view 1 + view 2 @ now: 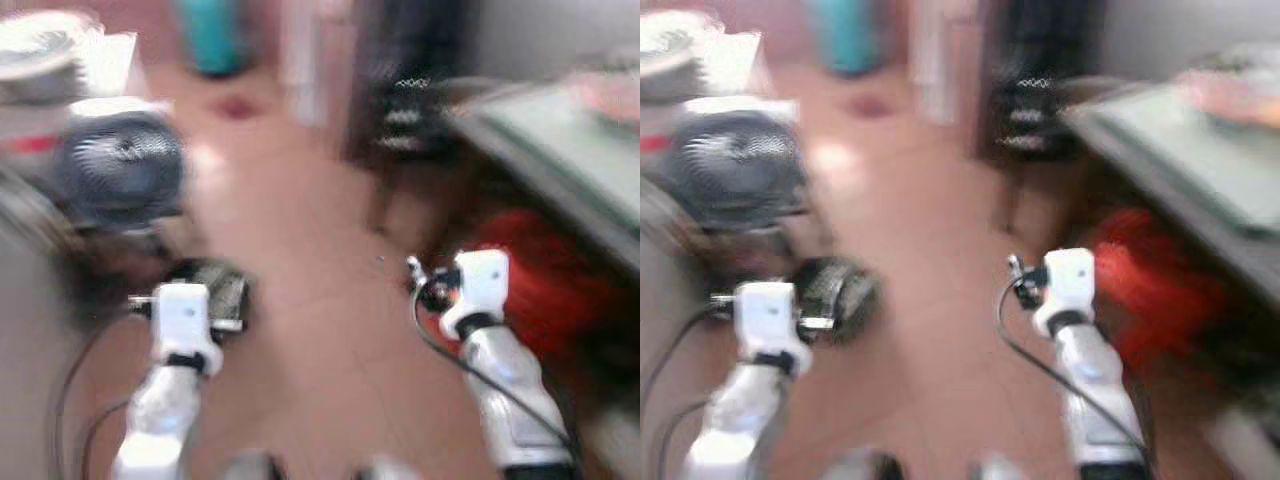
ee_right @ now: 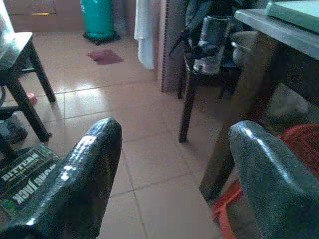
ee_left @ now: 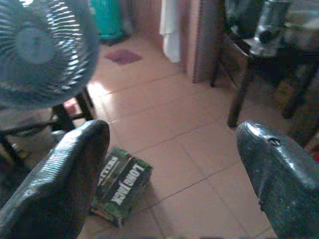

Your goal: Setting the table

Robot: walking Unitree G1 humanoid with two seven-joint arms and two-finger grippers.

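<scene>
Tiled floor [image 1: 300, 250] is crossed; head views are blurred, likely from walking. The table [image 1: 560, 150], the task's goal, is seen ahead to the right. An electric fan [image 1: 120, 165] stands left, a green carton [image 3: 122, 186] below. Left gripper [image 3: 169, 164] and right gripper [image 2: 174, 164] are carried forward, jaws spread, nothing held.

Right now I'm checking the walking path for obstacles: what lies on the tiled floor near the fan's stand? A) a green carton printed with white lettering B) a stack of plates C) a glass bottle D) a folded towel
A: the left wrist view shows a green carton with white lettering lying flat on the tiles beside the fan.
</scene>
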